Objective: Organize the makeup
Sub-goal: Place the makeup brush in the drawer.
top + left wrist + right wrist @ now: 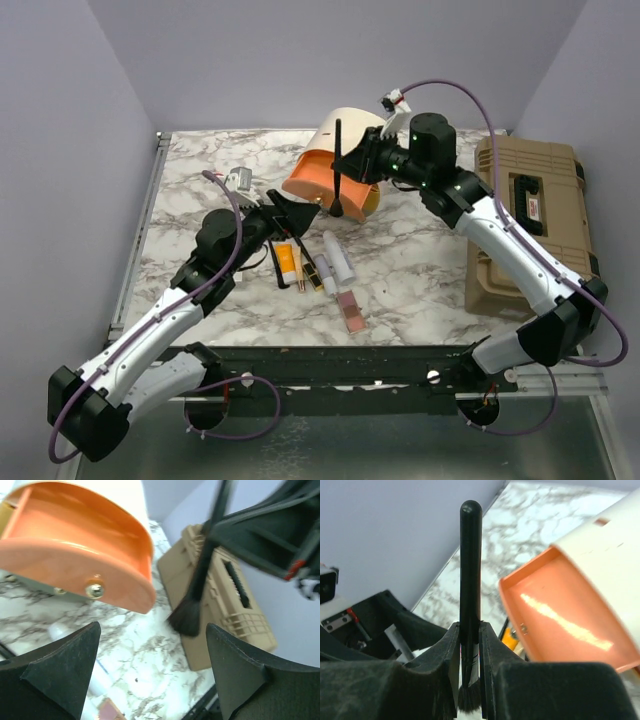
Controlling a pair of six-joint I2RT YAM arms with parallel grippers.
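Observation:
My right gripper [345,172] [470,650] is shut on a black makeup brush [337,165] [470,570]. It holds the brush upright, bristles down, in front of the case's opening. The brush [197,587] also shows in the left wrist view, hanging above the marble. My left gripper [300,210] [152,655] stands open and holds nothing, just left of the brush and high over the table. On the marble near it lie an orange tube [285,260] [510,637], two white tubes [340,258], gold-black lipsticks [312,272] and a flat pink palette [350,312] [110,710].
A big cream cylindrical case [335,155] [75,545] [565,615] with an orange inside lies tipped at the back middle, its opening facing the front left. A tan hard toolbox [528,215] [225,600] stands along the right side. A black rail [330,360] borders the table's near edge.

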